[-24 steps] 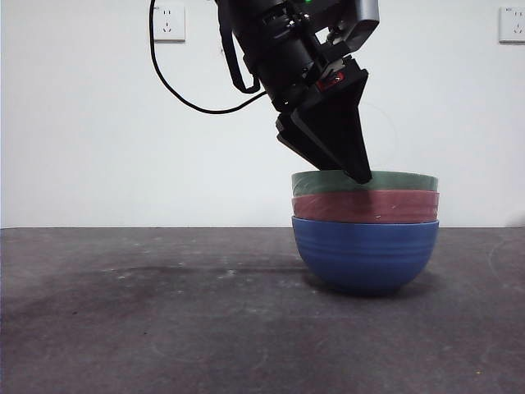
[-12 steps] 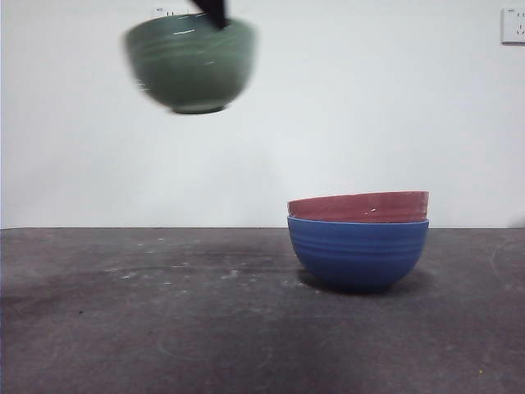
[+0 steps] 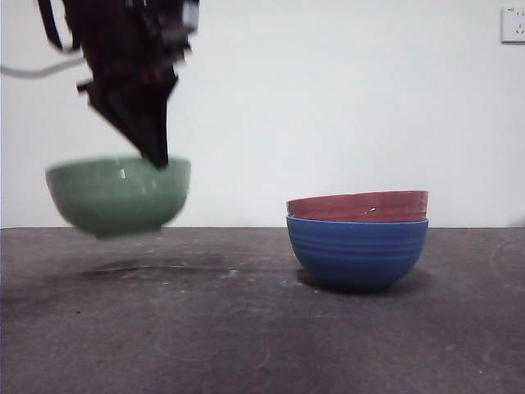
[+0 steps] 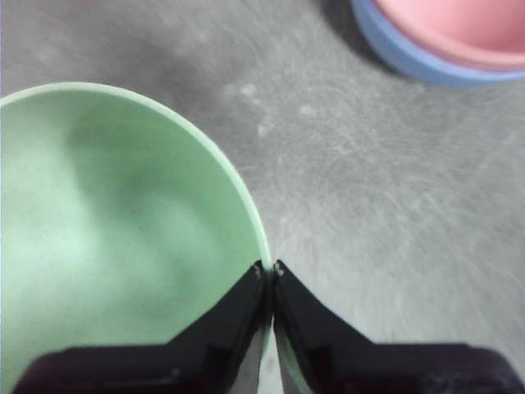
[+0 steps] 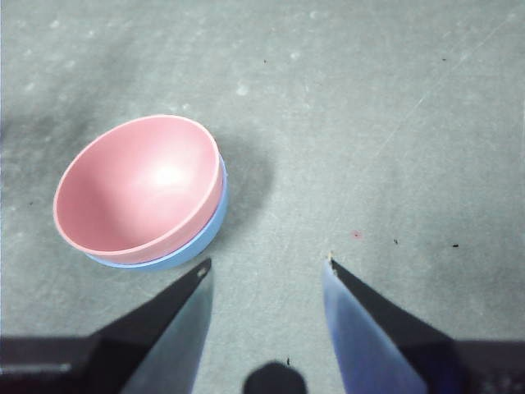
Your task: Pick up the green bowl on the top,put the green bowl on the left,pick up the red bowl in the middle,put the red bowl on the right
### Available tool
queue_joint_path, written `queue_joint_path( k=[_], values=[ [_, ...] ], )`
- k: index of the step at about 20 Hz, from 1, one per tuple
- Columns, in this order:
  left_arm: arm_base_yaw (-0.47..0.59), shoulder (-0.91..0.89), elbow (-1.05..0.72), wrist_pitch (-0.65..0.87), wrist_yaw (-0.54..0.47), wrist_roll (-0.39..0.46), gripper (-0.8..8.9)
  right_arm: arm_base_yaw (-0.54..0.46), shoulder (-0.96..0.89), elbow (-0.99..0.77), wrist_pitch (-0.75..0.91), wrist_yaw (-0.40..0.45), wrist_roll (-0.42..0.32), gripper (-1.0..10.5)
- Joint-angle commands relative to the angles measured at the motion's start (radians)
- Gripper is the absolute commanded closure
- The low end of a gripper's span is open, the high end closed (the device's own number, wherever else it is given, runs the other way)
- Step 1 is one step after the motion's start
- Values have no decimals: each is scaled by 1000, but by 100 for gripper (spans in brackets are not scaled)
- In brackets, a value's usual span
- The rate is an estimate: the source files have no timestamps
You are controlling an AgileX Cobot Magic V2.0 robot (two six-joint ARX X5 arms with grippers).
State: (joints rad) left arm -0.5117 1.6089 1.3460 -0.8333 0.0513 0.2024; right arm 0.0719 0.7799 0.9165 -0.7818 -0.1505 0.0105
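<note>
The green bowl (image 3: 116, 195) hangs just above the table at the left of the front view, blurred by motion. My left gripper (image 3: 156, 156) is shut on its rim, one jaw inside and one outside, as the left wrist view shows (image 4: 269, 269) with the green bowl (image 4: 115, 222) under it. The red bowl (image 3: 358, 206) sits nested in the blue bowl (image 3: 358, 253) at the right. My right gripper (image 5: 264, 267) is open and empty, high above the table, with the red bowl (image 5: 139, 190) below it.
The dark table (image 3: 246, 328) stretches across the front. A wall socket (image 3: 513, 25) is at the top right. The blue bowl's rim also shows in the left wrist view (image 4: 402, 57).
My left gripper lifted the green bowl off the stack, carried it up and left, and has now lowered it to just above the table on the left. The red and blue bowls stayed.
</note>
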Motion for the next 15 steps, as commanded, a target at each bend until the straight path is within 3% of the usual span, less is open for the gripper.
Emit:
queue_joint_path(
  k=[1, 8, 13, 15],
  values=[
    [-31, 2, -89, 120, 2, -45, 822, 0, 18, 5, 15, -3, -1, 729],
    [-72, 13, -162, 150, 1, -41, 809, 2, 77, 5, 38, -16, -1, 728],
    [-71, 13, -163, 126, 0, -42, 490, 2, 79, 5, 126, -193, -2, 725],
    [-71, 12, -162, 124, 0, -93, 489, 6, 86, 7, 156, -253, -3, 718]
  ],
)
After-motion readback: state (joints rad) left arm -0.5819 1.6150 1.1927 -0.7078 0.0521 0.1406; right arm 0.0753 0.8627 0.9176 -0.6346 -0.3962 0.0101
